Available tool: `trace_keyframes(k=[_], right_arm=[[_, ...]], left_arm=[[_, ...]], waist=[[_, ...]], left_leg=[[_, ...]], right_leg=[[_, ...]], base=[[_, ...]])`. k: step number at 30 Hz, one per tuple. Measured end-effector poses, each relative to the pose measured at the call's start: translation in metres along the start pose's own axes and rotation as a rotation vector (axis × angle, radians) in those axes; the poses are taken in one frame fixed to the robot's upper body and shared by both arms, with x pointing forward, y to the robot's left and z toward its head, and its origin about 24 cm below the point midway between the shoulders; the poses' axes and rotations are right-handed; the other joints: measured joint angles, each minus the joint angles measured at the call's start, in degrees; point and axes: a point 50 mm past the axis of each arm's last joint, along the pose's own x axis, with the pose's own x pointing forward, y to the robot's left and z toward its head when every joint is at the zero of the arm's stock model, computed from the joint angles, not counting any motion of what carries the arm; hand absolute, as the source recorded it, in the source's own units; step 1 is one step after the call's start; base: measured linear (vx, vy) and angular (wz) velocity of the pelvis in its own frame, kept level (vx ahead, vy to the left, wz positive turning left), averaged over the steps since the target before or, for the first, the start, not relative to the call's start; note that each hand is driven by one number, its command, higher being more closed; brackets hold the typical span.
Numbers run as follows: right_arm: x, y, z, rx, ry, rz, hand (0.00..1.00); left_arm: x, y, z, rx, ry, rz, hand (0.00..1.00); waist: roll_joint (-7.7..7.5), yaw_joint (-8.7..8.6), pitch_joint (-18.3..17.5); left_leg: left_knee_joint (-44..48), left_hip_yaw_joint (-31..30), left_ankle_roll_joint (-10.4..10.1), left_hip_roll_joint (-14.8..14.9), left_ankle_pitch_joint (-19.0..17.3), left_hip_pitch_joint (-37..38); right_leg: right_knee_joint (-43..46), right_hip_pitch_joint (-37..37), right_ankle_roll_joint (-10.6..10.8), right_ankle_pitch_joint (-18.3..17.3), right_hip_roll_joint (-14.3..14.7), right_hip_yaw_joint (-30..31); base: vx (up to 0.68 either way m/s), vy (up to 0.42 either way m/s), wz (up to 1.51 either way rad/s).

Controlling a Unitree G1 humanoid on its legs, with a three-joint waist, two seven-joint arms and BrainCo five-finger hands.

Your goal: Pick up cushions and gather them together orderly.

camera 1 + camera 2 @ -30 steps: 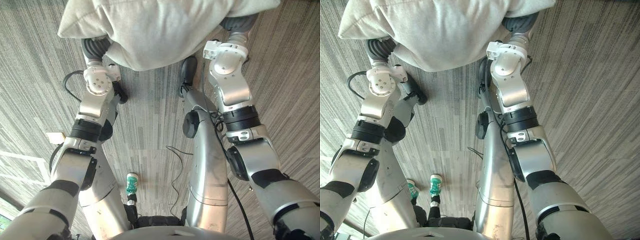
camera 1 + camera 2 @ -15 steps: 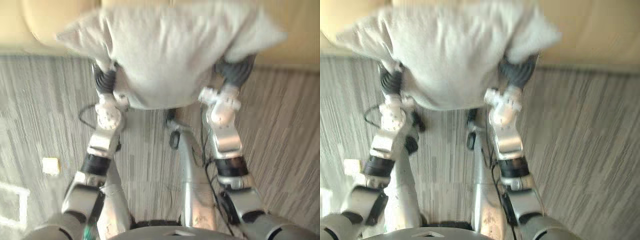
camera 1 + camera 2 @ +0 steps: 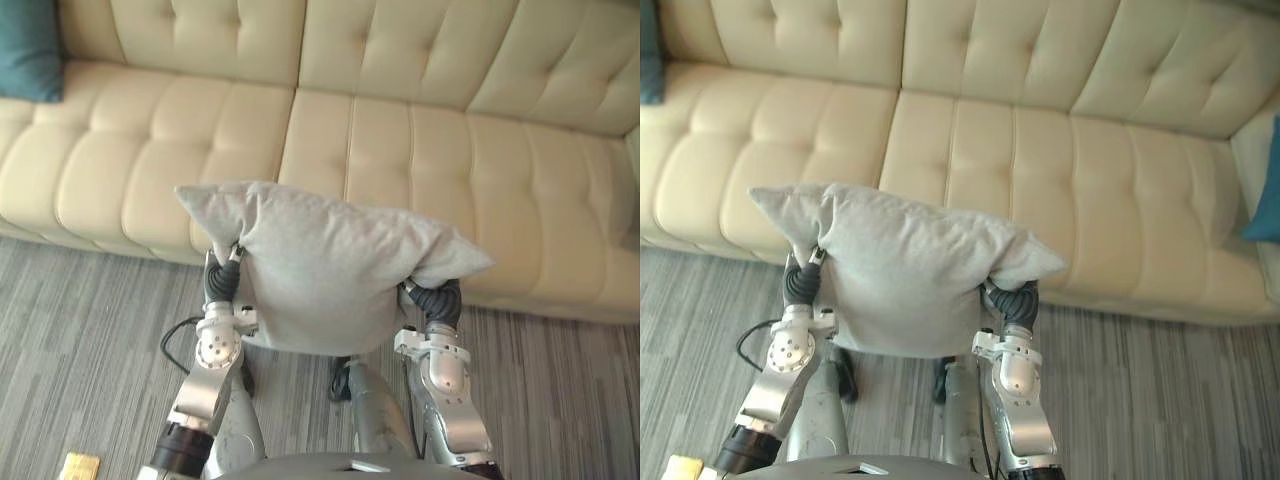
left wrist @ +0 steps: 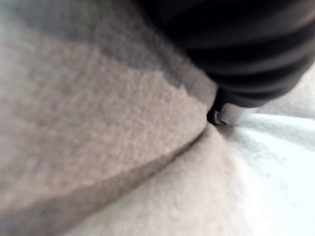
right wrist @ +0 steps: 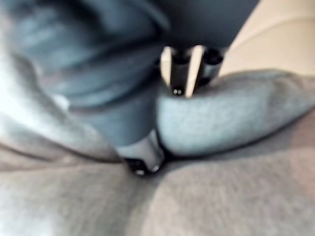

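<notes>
Room: cream tufted sofa (image 3: 400, 120) along the back, grey striped carpet (image 3: 80, 330) before it.
Cushion: light grey square fabric cushion (image 3: 320, 270), raised off the carpet between my two hands, before the sofa's seat.
My right hand (image 3: 437, 300): clamped, pinching the cushion's right corner.
My left hand (image 3: 221, 282): clamped, pinching the cushion's left corner.
Sofa's far left: teal cushion (image 3: 28, 45).

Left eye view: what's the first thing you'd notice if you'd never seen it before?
The big grey cushion in the middle, held up off the floor between the left hand and the right hand. Right behind it, the long cream sofa stretches across the top, with a teal cushion at its left end.
</notes>
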Motion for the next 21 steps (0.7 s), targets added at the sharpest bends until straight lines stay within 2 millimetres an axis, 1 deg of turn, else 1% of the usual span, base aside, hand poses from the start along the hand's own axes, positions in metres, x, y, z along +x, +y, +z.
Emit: trace_keyframes(k=[1,2,3,5,7,9,13,15,16,17,18,19,20,21], right_arm=[[0.000,0.000,0.000,-0.001,0.000,0.004,1.00],[0.000,0.001,0.000,-0.010,-0.005,0.025,1.00],[0.001,0.003,0.000,-0.021,-0.008,0.042,1.00],[0.006,0.005,-0.003,-0.048,-0.007,0.061,1.00],[0.014,0.008,-0.009,-0.087,0.001,0.078,1.00],[0.014,0.007,-0.014,-0.101,0.021,0.084,1.00],[0.013,0.007,-0.020,-0.144,0.038,0.108,1.00],[0.012,0.008,-0.022,-0.156,0.047,0.115,1.00],[0.011,0.007,-0.024,-0.161,0.056,0.115,1.00],[0.010,0.006,-0.025,-0.163,0.061,0.115,1.00],[0.007,0.005,-0.027,-0.165,0.071,0.114,1.00],[0.006,0.007,-0.029,-0.165,0.077,0.120,1.00],[0.005,0.010,-0.032,-0.166,0.091,0.136,1.00],[0.004,0.012,-0.034,-0.166,0.098,0.147,1.00]], left_arm=[[-0.002,0.001,-0.001,-0.002,0.003,0.001,1.00],[-0.008,0.005,-0.006,-0.001,0.017,0.009,1.00],[-0.011,0.008,-0.009,0.001,0.027,0.018,1.00],[-0.012,0.011,-0.011,0.004,0.033,0.025,1.00],[-0.012,0.012,-0.013,0.008,0.042,0.030,1.00],[-0.014,0.013,-0.015,0.010,0.050,0.026,1.00],[-0.021,0.016,-0.021,0.017,0.083,0.031,1.00],[-0.026,0.018,-0.025,0.020,0.102,0.035,1.00],[-0.029,0.019,-0.028,0.022,0.117,0.032,1.00],[-0.030,0.019,-0.029,0.024,0.123,0.028,1.00],[-0.031,0.021,-0.030,0.031,0.127,0.021,1.00],[-0.031,0.023,-0.030,0.037,0.128,0.024,1.00],[-0.031,0.027,-0.031,0.056,0.129,0.038,1.00],[-0.030,0.031,-0.031,0.068,0.125,0.048,1.00]], waist=[[-0.10,0.18,-0.7],[-0.14,0.44,-2.6],[-0.11,0.51,-4.5],[-0.18,0.33,-6.3],[-0.23,0.24,-6.7],[-0.27,0.27,-6.7],[-0.38,0.36,-7.3],[-0.35,0.56,-7.2],[-0.16,0.52,-7.0],[-0.08,0.45,-6.8],[-0.25,-0.10,-5.9],[-0.71,-0.20,-5.6],[-1.19,-0.07,-5.2],[-1.40,-0.10,-4.7]], left_leg=[[-1.2,-0.1,-0.1,-0.5,0.1,1.4],[-3.7,-0.2,-0.4,-1.3,0.8,4.1],[-5.0,-0.2,-0.1,-1.7,1.3,5.8],[-6.2,-1.1,0.1,-2.2,1.8,6.7],[-8.4,-2.8,0.1,-3.4,1.8,9.0],[-9.9,-2.8,0.1,-4.1,1.8,10.9],[-10.6,-3.3,0.5,-5.3,1.3,12.6],[-9.0,-3.5,1.0,-5.2,-0.4,12.4],[-7.5,-4.0,1.7,-5.2,-2.4,12.4],[-6.9,-4.3,1.8,-5.3,-2.9,12.4],[-5.2,-5.4,2.7,-5.9,-4.1,12.6],[-4.4,-5.8,3.1,-6.6,-4.5,12.5],[-4.1,-6.2,4.0,-7.4,-4.9,12.5],[-4.6,-6.7,4.8,-8.0,-4.8,12.5]], right_leg=[[-1.5,1.4,0.0,0.4,0.0,0.0],[-5.3,4.7,0.1,2.0,0.3,0.0],[-8.9,7.2,0.8,3.7,0.6,-0.2],[-12.8,9.4,1.1,5.7,1.2,-0.3],[-18.3,13.6,1.5,8.6,1.5,-0.3],[-20.6,15.9,1.5,10.0,1.4,-0.1],[-19.8,16.8,1.3,10.2,0.3,0.2],[-16.0,15.4,0.9,9.9,-0.5,0.3],[-10.2,13.5,0.0,9.2,-1.1,0.3],[-7.0,12.5,0.0,9.2,-1.6,0.3],[1.7,9.6,-0.4,9.4,-2.9,0.5],[5.6,8.0,-1.2,9.9,-3.8,1.2],[9.5,6.1,-3.1,11.3,-4.6,2.5],[12.2,4.4,-5.5,12.6,-4.9,3.2]], base=[[0.19,0.030,0.01],[0.23,0.034,-0.02],[0.24,0.039,-0.03],[0.19,0.033,-0.05],[0.18,0.036,-0.06],[0.10,0.058,0.02],[0.03,0.063,0.01],[-0.06,0.111,-0.07],[-0.12,0.175,-0.01],[-0.16,0.198,0.25],[-0.13,0.153,0.35],[-0.11,0.136,0.40],[-0.08,0.109,0.26],[-0.06,0.070,0.38]])
